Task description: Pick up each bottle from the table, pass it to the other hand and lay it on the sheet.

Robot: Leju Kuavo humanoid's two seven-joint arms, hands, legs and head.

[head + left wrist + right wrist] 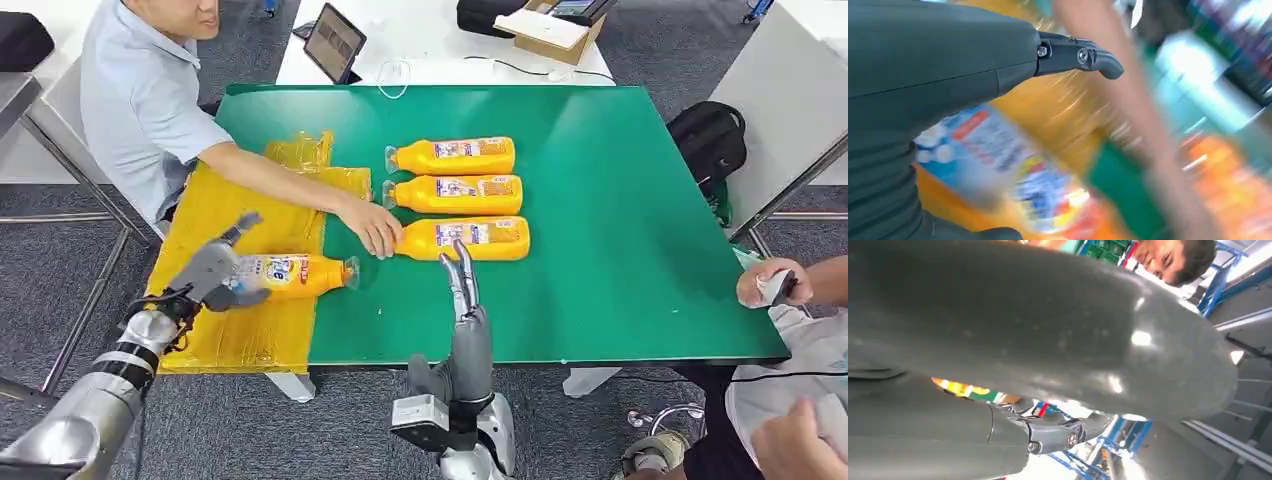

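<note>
Your left hand [212,268] is open over an orange bottle's labelled end in the head view; the bottle lies on its side over the yellow sheet [235,335], its clear cap poking past the sheet's edge toward the green table [620,200]. Your right hand [463,290] stands upright over the table's near edge just beyond the sheet, fingers straight and together, holding nothing. Further from the sheet, three more bottles [452,156] lie on their sides in a row on the table, caps pointing back toward the sheet. A person's hand [372,228] reaches across the sheet and touches the cap of the nearest bottle in that row. Another person [800,370] sits at the table's far corner from the sheet. Turn to your left wrist view and you see a dark finger [1083,56] stretched over the blurred bottle [1013,165], with the yellow sheet beneath it. Your right wrist view shows the thick grey thumb [1048,335] and a darker finger [1063,432] apart from it, nothing between them.
</note>
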